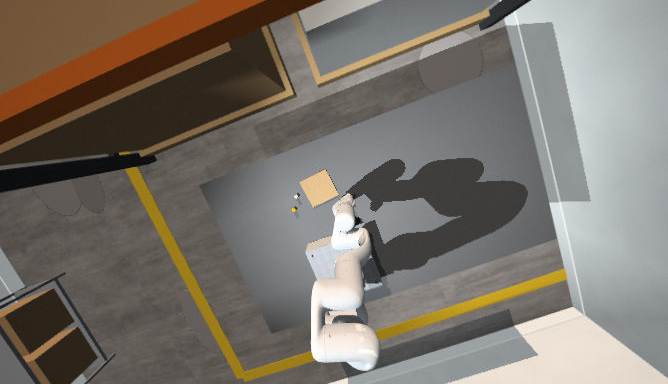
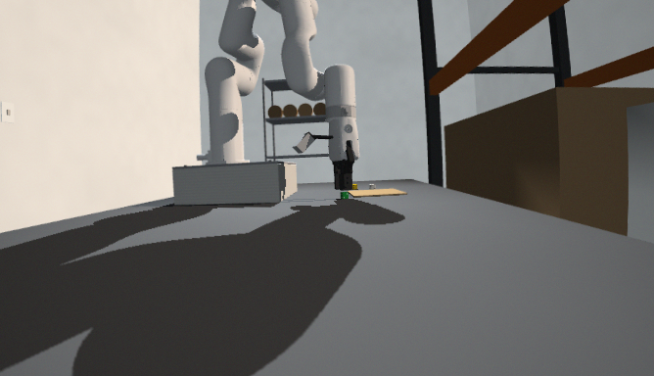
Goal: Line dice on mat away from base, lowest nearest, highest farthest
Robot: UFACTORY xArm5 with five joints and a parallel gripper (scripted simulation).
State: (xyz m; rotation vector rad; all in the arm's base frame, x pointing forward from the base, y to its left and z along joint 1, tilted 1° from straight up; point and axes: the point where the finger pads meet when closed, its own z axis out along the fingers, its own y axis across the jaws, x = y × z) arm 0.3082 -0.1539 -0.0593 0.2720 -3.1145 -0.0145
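A tan square mat (image 1: 318, 188) lies flat on the grey table; it also shows in the low side view (image 2: 378, 192). A white die (image 1: 297, 196) (image 2: 372, 186) and a yellow die (image 1: 294, 209) (image 2: 354, 186) sit on the table just off the mat's left edge, and both show small in the side view, white and yellow. A green die (image 2: 345, 195) sits on the table off the mat's other side. My gripper (image 2: 344, 188) points straight down just above the green die, fingers partly open with nothing between them. In the overhead view the gripper (image 1: 348, 197) hides the green die.
The arm's grey base block (image 2: 234, 182) stands on the table to the left of the gripper. A large brown box (image 2: 548, 158) and dark rack posts (image 2: 428, 74) stand to the right. A shelf unit (image 2: 294, 118) with round objects stands far behind.
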